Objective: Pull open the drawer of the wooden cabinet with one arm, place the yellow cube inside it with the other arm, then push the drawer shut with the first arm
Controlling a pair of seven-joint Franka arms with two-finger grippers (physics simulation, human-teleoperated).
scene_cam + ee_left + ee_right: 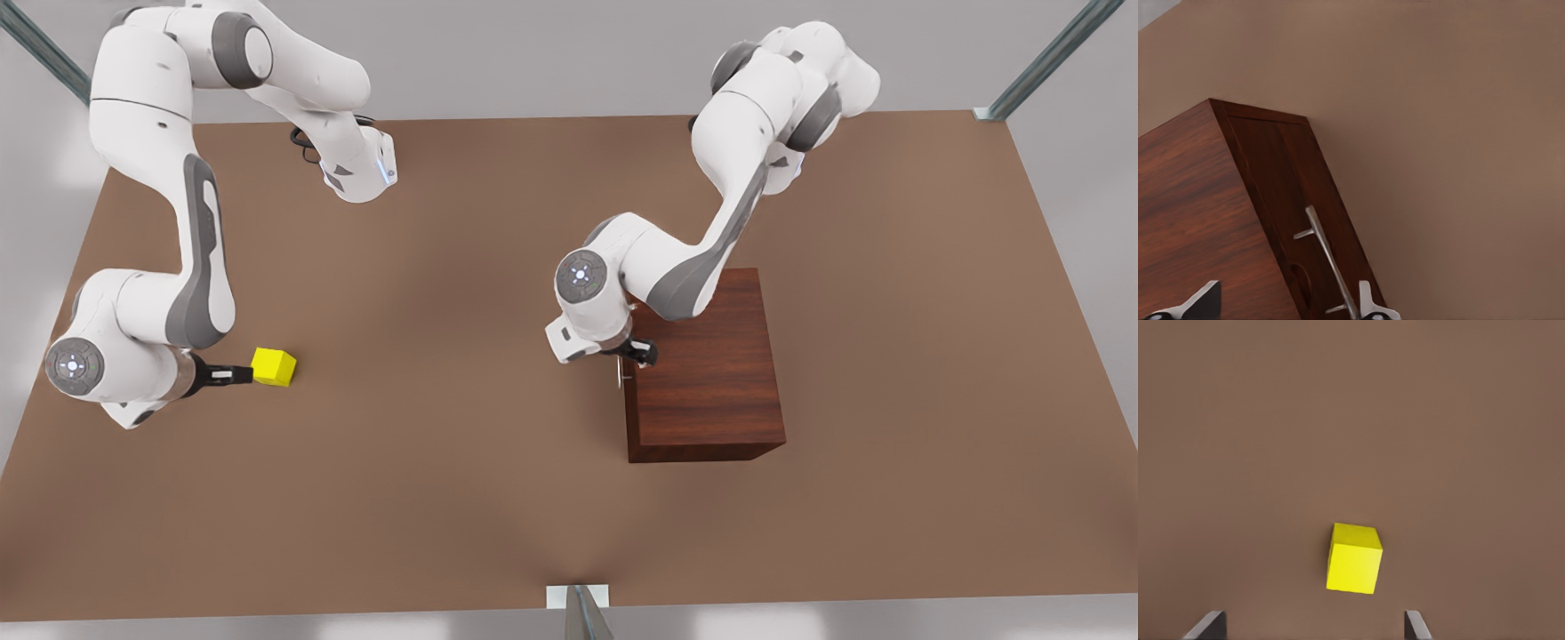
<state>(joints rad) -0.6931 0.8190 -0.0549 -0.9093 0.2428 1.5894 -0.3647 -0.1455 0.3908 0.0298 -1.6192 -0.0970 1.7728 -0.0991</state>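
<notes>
Looking like step one, just getting started: drawer [1313, 227] sitting flush in the wooden cabinet [711, 364], nothing pulled out yet. Left gripper [633, 353] hovering right at the cabinet's front face, middle-right of the front view, fingers spread wide with one fingertip [1367, 303] almost touching the silver bar handle [1328, 263] and the other off over the cabinet's top panel. Not gripping anything so far. Probably needing to line the jaws up around that bar, close, then pull straight out toward the front view's left.

Right gripper [238, 374] waiting low on the front view's left, just beside the yellow cube [274, 366], fingers [1205, 627] wide apart and empty, cube [1354, 559] resting on the brown table [444, 444] slightly ahead of the tips, not between them yet.

Cube looking plain, bright yellow, sharp-edged, turned a bit off square to the gripper, so maybe needing a small wrist twist before the pinch. Cabinet dark reddish wood grain, boxy, flat top.
</notes>
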